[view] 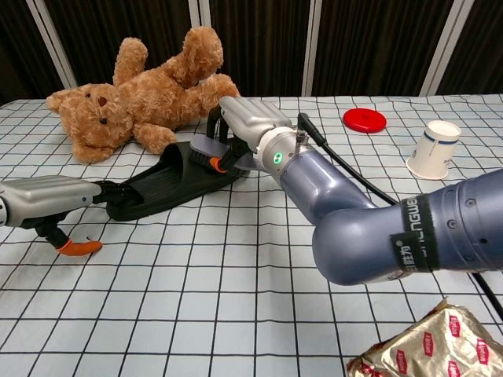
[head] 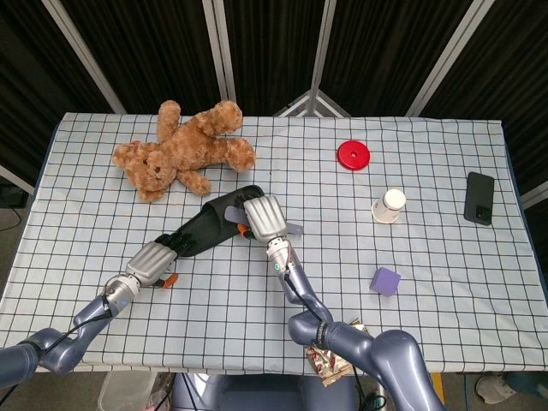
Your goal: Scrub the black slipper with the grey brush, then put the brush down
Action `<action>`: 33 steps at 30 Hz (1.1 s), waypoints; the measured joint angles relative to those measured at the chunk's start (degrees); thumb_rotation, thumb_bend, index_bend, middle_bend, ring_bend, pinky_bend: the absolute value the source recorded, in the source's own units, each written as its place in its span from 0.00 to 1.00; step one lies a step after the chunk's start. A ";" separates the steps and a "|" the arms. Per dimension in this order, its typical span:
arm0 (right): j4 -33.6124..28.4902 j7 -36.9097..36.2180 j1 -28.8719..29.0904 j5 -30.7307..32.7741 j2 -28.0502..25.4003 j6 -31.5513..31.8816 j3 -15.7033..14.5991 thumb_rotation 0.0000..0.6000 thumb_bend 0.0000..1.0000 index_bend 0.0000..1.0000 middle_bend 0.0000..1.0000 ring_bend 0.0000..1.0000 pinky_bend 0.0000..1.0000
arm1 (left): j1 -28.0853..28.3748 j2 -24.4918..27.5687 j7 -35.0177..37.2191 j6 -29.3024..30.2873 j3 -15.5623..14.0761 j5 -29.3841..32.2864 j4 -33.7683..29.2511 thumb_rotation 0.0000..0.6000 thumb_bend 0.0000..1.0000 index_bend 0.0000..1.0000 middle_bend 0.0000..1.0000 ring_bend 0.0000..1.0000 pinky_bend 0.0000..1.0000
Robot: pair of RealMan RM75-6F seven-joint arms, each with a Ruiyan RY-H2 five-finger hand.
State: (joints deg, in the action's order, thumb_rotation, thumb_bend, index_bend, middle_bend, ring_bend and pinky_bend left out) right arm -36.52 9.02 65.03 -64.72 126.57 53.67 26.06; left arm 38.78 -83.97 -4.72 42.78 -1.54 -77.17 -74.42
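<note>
A: Which step is this?
B: Scrubbing, I'd judge; the right hand (view: pixel 250 124) grips the flat grey plastic brush (view: pixel 209 148) over the toe of the black rubber slipper (view: pixel 169 183); the left hand (view: pixel 49 199) pins its heel end on the checked tablecloth (view: pixel 236 314).
A: Next?
B: More strokes over the strap; then set the brush down beside it.

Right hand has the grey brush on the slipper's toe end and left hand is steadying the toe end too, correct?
Not quite. The head view shows the left hand holding the black slipper at its opposite end, nearer the robot. The right hand does hold the grey brush at the far end.
</note>
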 measured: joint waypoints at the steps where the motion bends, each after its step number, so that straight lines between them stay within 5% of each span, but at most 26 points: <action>1: 0.26 -0.22 -0.14 -0.17 -0.05 -0.04 -0.20 1.00 0.65 0.77 0.63 0.59 0.66 | -0.02 0.03 -0.04 -0.01 -0.02 0.03 -0.05 0.94 0.57 0.04 0.04 0.03 0.11; 14: 3.04 -1.87 -0.65 -0.76 0.35 -1.29 -0.97 1.00 0.65 0.77 0.63 0.59 0.66 | 0.16 0.04 -0.54 0.02 0.13 0.05 -0.69 0.94 0.57 0.04 0.04 0.03 0.11; 33: -6.59 2.66 -0.01 -1.72 0.62 2.13 -0.48 1.00 0.65 0.77 0.63 0.59 0.66 | 1.47 -0.60 -1.99 -1.07 0.49 0.25 -1.56 0.94 0.57 0.04 0.04 0.03 0.11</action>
State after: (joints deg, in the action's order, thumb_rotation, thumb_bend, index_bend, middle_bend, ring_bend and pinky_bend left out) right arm -43.11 11.68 65.03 -66.43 127.19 55.80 25.58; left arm 40.25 -84.57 -6.71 41.71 -1.06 -76.91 -75.97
